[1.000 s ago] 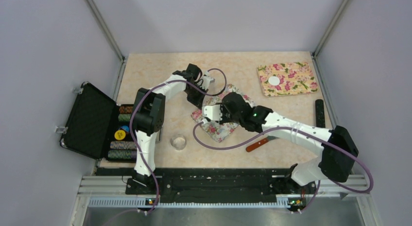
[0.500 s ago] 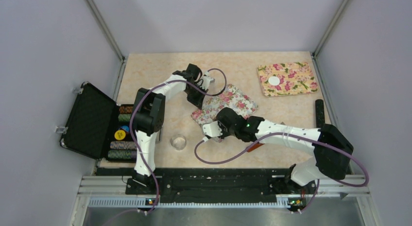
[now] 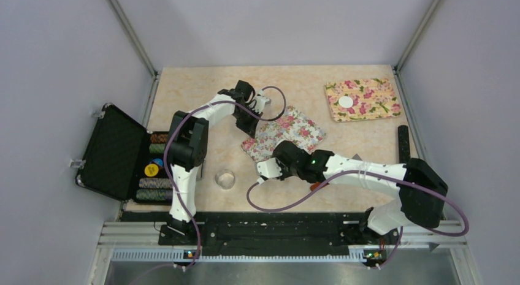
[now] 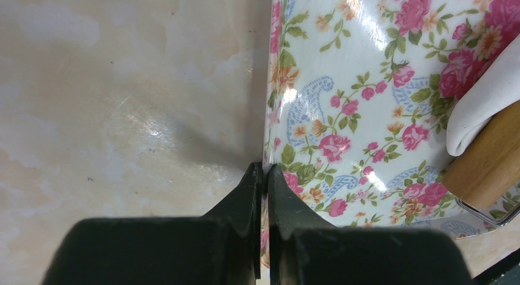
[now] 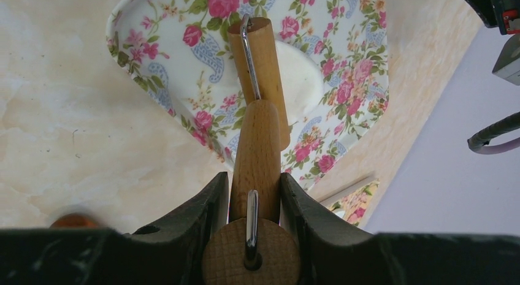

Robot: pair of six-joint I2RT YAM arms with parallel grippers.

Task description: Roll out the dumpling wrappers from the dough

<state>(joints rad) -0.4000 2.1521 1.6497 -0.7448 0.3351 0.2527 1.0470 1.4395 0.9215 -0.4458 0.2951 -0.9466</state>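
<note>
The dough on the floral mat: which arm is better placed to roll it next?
Right. The right fingers grip the wooden roller, which lies over the dough. The left fingers are shut on the edge of the mat.

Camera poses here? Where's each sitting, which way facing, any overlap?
Top external: above and behind the bases, facing down at the table; left arm and right arm show.
Left wrist: low over the table, facing along the left gripper, shut on the near floral mat.
Right wrist: facing along the right gripper holding the wooden roller over the dough.
Shared: both wrist views show that mat and roller.
</note>
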